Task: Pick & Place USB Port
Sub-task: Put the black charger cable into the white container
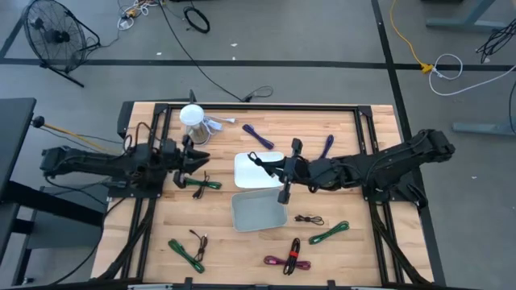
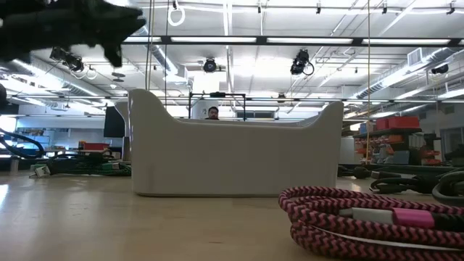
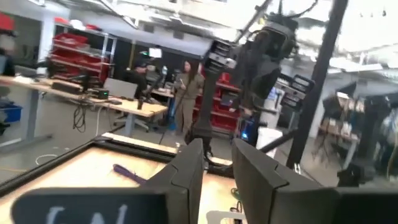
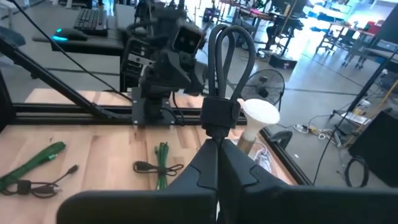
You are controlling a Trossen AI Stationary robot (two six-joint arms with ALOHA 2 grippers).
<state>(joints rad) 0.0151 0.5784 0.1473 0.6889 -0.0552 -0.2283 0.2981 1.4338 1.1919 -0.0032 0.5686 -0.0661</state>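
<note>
My right gripper point(image 4: 216, 146) point(image 1: 271, 165) hovers over a flat white tray point(image 1: 251, 173) at mid-table, shut on a coiled black cable bundle point(image 4: 227, 62) tied by a black band. My left gripper point(image 3: 217, 165) point(image 1: 200, 161) is open and holds nothing. It hangs above the table's left half, close to a green cable point(image 1: 201, 184) that lies on the wood. A grey-white bin point(image 1: 260, 211) point(image 2: 235, 148) stands on the table just nearer than the tray. My right gripper pinches the black cable bundle between its two fingers just below the band point(image 4: 219, 118). The fingers reach toward the table's left, roughly level. The bundle's loops point(image 4: 231, 43) stick out past the fingertips, and the bundle is lifted clear of the table.
Several tied cables lie on the wood: purple ones point(image 1: 258, 135) point(image 1: 326, 145) at the far side, black point(image 1: 309, 219), green point(image 1: 329, 234) and pink-black point(image 1: 286, 259) point(image 2: 362, 217) near right, green point(image 1: 185, 254) and black point(image 1: 197, 240) near left. A white cup-like object point(image 1: 193, 121) stands far left.
</note>
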